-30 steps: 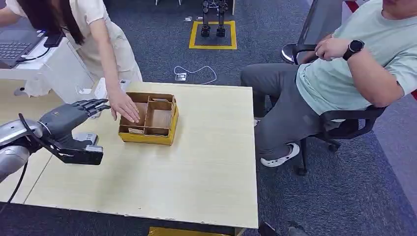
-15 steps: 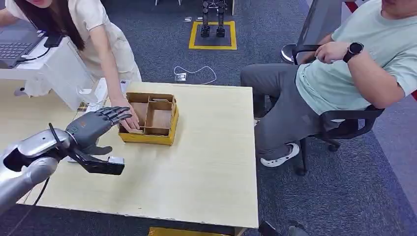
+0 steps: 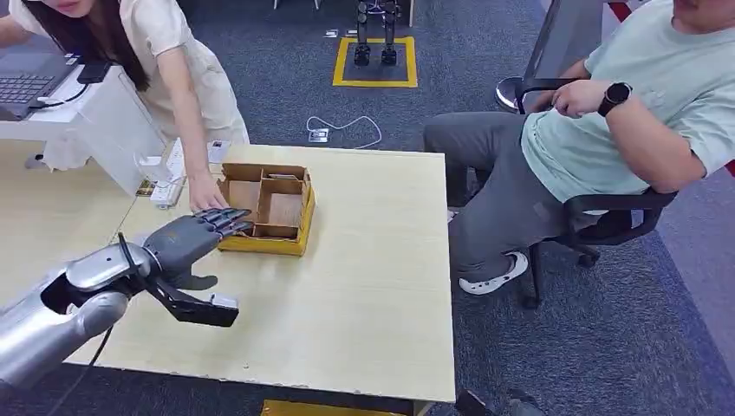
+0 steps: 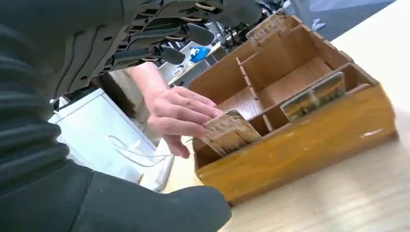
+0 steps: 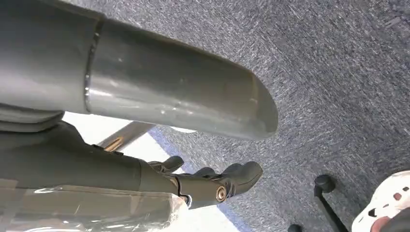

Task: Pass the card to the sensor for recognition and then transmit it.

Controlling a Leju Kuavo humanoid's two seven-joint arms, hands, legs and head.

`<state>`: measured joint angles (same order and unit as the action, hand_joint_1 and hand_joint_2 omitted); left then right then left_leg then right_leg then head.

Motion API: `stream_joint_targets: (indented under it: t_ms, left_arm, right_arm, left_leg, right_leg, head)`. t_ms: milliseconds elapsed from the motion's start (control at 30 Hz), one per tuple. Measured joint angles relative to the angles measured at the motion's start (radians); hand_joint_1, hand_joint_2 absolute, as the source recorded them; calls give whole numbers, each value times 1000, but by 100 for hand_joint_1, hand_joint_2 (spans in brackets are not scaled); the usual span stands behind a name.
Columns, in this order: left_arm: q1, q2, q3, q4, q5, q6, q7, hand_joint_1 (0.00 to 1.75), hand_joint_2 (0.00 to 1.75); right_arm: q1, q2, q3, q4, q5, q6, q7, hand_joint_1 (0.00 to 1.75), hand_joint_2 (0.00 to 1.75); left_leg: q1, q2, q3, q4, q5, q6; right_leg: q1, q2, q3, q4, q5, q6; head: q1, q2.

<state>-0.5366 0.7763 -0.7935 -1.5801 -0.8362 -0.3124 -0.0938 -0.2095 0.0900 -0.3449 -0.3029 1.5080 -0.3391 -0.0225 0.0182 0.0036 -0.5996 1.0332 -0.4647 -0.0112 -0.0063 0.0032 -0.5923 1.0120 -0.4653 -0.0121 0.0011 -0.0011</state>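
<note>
Pale wooden table (image 3: 364,286) on dark grey office carpet, and the action sits at its far left. The robot's left hand (image 3: 192,238) hovers low over the tabletop, dark fingers (image 3: 227,218) stretched flat and spread, holding nothing, their tips at the near-left corner of the yellow-sided, brown cardboard divided box (image 3: 264,208). Right there, at about eleven o'clock from those fingertips, the standing person's hand (image 4: 181,116) is tucking a patterned brown card (image 4: 229,133) into the box's corner compartment, the card tilted and leaning on the wall. A second greenish-yellow card (image 4: 315,95) stands in the neighbouring front slot. Out at three o'clock a seated person in a pale green shirt (image 3: 641,113) watches from an office chair. The right hand (image 5: 212,186) hangs over the carpet with its fingers open on nothing. The danger, I'd say, is a collision: robot fingers and human fingers want the same corner, so pressing in now could strike that hand, knock the card flat, or shove the light box along the table. A flat card against a wall is also a slippery pinch.
</note>
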Motion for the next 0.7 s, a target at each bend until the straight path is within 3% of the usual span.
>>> stream_joint_targets:
  t_ms: [700]
  left_arm:
    - [58, -105, -32, 76, -73, 68, 18, 0, 175]
  right_arm:
    - [1, 0, 0, 0, 2, 0, 0, 0, 0]
  left_leg:
    - [0, 0, 0, 0, 0, 0]
  right_leg:
    - [0, 0, 0, 0, 0, 0]
  head:
    - [0, 0]
